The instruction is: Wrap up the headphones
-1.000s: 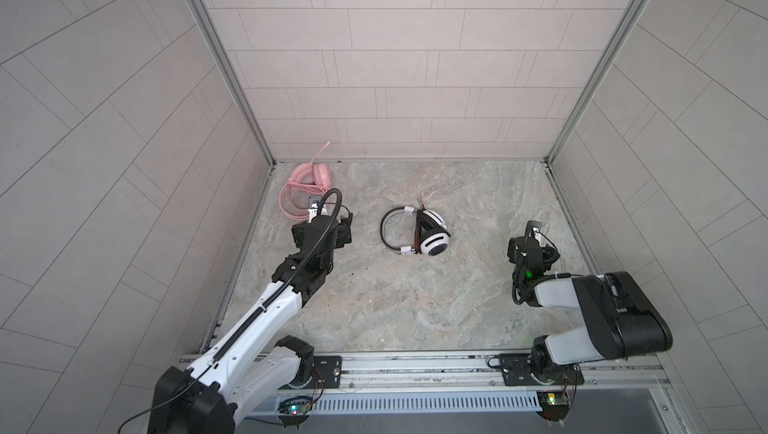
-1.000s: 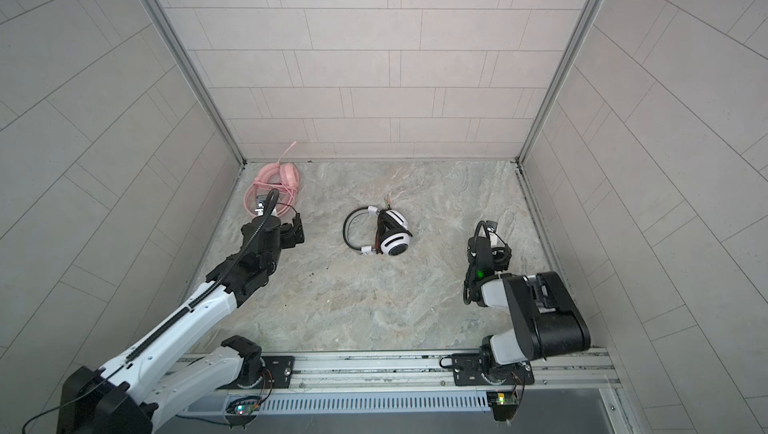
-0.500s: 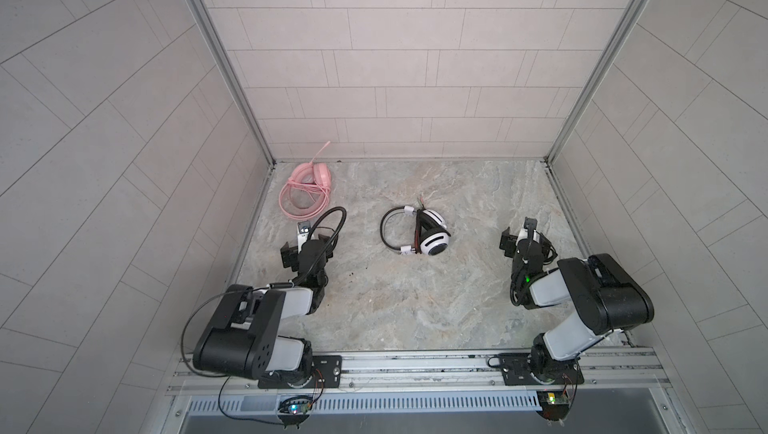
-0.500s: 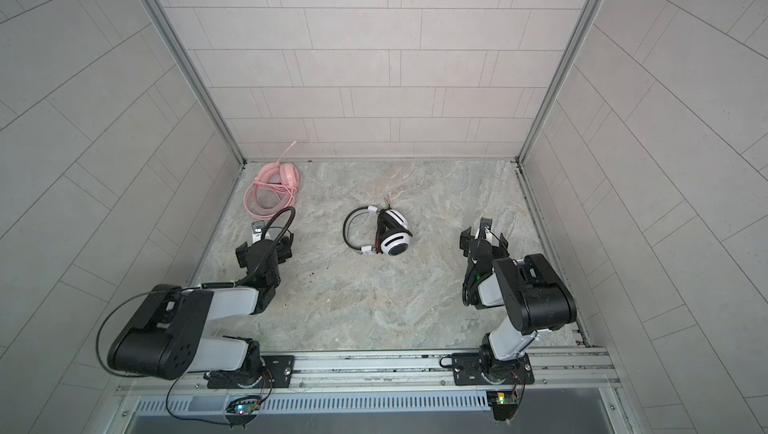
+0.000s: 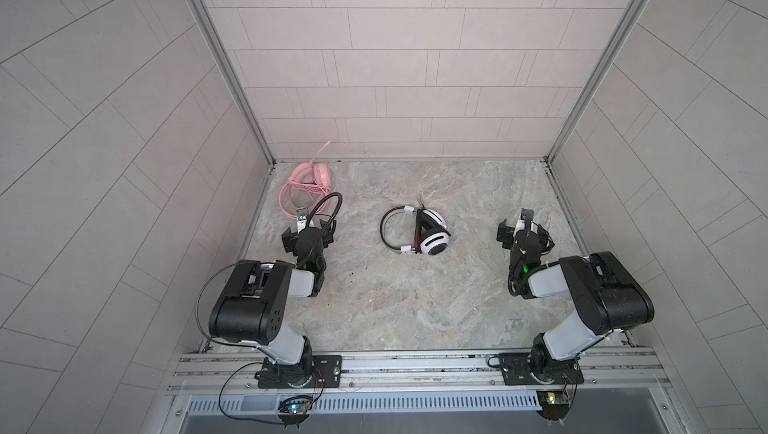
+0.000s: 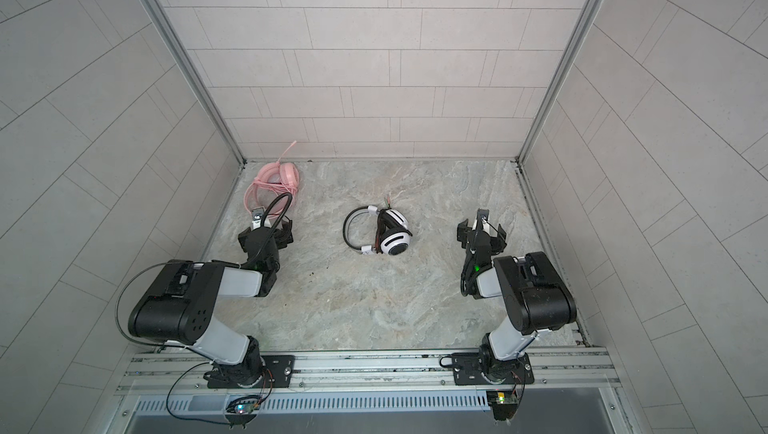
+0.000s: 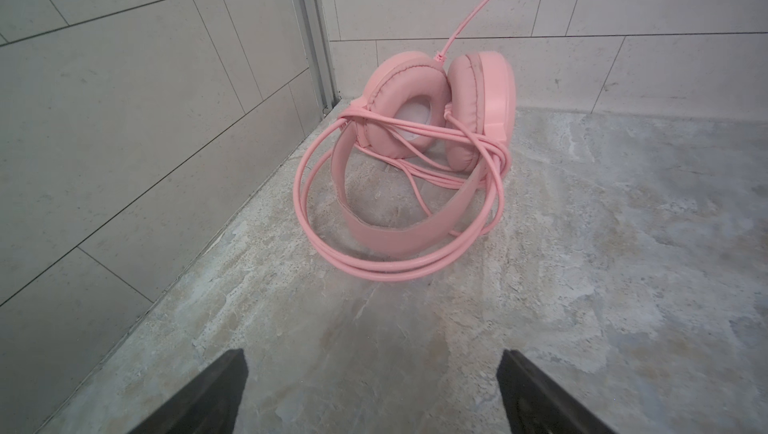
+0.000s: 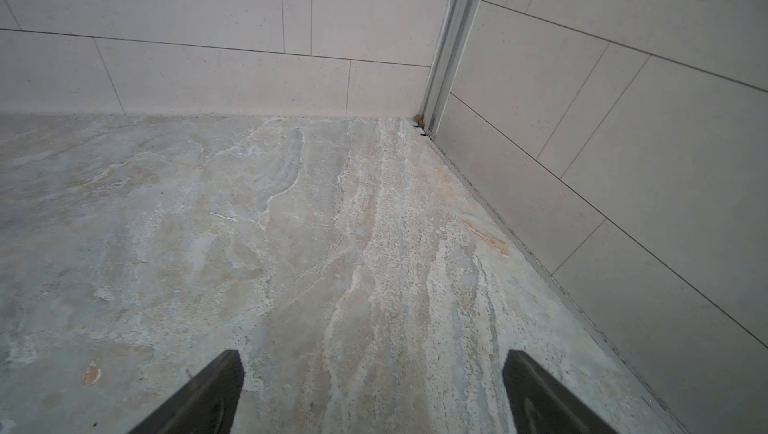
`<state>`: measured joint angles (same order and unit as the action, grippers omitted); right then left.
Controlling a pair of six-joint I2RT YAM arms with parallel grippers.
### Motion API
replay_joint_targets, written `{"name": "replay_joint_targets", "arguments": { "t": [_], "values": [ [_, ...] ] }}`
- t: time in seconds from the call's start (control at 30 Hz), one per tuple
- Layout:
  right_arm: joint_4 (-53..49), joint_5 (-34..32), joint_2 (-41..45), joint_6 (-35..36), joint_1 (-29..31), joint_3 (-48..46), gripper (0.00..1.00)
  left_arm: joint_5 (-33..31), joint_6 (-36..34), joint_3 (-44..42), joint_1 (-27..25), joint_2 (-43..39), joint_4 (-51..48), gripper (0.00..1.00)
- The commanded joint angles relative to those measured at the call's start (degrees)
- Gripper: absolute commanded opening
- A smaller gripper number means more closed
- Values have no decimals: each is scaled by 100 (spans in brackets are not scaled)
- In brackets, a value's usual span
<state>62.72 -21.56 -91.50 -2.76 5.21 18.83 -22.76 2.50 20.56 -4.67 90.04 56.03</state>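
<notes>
Left gripper [image 7: 372, 355] jaws wide apart, empty; pink headphones [image 7: 482, 95] just ahead, cable-wrapped, far left corner. Right gripper [image 8: 372, 355] jaws apart, empty. Left arm [image 5: 249, 307], right arm [image 5: 602, 294] folded, elbows high, wrists low. White-and-black headphones [image 5: 432, 240] lie mid-floor between them.

Pale tiled walls [image 5: 395, 58], marbled grey stone floor [image 5: 415, 299], aluminium corner posts [image 5: 219, 58], even light

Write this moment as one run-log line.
left gripper: open, empty | right gripper: open, empty | pink headphones: cable looped around | white-and-black headphones: cable wrapped, centre
</notes>
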Motion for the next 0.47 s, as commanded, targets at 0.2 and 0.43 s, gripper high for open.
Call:
{"name": "replay_joint_targets", "arguments": {
  "t": [0.2,0.43],
  "values": [
    [-154,248,41,364,125,-20,99,-169,32,89,-18,80,-98,100],
    [-235,276,54,328,114,8,99,-198,23,115,-20,105,-79,100]
  ]
}}
